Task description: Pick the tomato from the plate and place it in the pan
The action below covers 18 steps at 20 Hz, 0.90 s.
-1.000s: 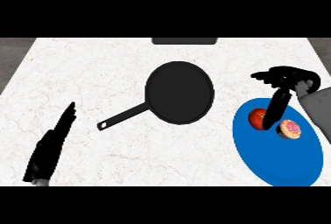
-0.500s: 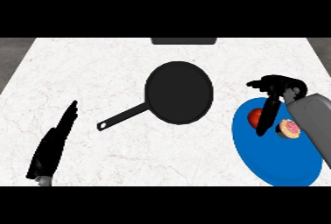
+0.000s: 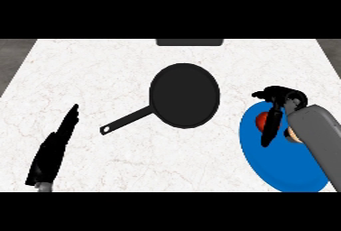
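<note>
The white marbled counter [image 3: 133, 153] carries a black pan [image 3: 184, 94] near its centre. The pan's handle [image 3: 126, 122] runs down and to the left, ending in a small eyelet. The pan holds nothing.

A blue plate [image 3: 279, 167] lies at the right side of the counter, well apart from the pan. The tomato [image 3: 263, 120] sits on the upper left part of this plate as a red shape, mostly covered by the hand above it. A second, paler round item [image 3: 292, 134] lies just beside it on the plate, partly hidden behind the grey forearm [image 3: 320, 135]; its kind cannot be determined.

The right hand [image 3: 278, 100] is positioned over the upper rim of the plate. Its fingers are stretched out to the left at the top, and one long black finger [image 3: 272, 126] extends down across the tomato. Whether the fingers actually clamp the tomato cannot be determined from this view.

The left hand [image 3: 54, 149] rests at the left side of the counter, well apart from the pan. Its fingers are straight, held together and holding nothing.

A dark rectangular object [image 3: 190, 42] sits at the counter's far edge.
</note>
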### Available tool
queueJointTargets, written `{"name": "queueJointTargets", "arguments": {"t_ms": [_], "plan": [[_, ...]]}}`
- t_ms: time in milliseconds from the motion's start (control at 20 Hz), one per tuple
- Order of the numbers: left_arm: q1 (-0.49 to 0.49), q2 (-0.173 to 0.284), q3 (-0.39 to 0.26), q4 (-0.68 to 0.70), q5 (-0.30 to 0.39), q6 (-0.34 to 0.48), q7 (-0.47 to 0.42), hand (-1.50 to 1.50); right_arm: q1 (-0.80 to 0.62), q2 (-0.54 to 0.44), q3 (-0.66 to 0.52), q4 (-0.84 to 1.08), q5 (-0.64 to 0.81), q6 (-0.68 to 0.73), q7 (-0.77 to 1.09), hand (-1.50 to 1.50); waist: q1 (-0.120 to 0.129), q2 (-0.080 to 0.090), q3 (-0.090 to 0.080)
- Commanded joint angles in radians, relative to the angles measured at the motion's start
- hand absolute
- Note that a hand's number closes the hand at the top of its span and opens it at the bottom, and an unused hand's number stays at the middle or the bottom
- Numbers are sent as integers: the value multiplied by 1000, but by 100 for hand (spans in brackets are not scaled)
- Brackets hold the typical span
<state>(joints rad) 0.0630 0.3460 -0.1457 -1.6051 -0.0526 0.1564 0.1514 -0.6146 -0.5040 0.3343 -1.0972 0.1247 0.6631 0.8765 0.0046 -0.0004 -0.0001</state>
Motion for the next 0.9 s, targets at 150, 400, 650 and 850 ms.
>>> {"name": "queueJointTargets", "arguments": {"t_ms": [150, 400, 650, 850], "plan": [[37, -43, 14, 53, -51, -6, -74, 0, 64, 4, -48, -40, 80, 32, 14, -150, -6, -1, 0], [-41, -54, 50, 48, -46, -60, -17, 0, 21, 54, -90, 119, 193, 16, -122, -150, 1, 2, 0], [-20, -61, 78, 44, -64, -66, -21, 0, 86, 118, -128, 2, 201, -31, -85, 150, -4, 0, 0], [36, -35, 112, -36, -31, -118, 0, 0, 98, 122, -172, 105, 218, -43, -182, 150, 3, 1, 0]]}}
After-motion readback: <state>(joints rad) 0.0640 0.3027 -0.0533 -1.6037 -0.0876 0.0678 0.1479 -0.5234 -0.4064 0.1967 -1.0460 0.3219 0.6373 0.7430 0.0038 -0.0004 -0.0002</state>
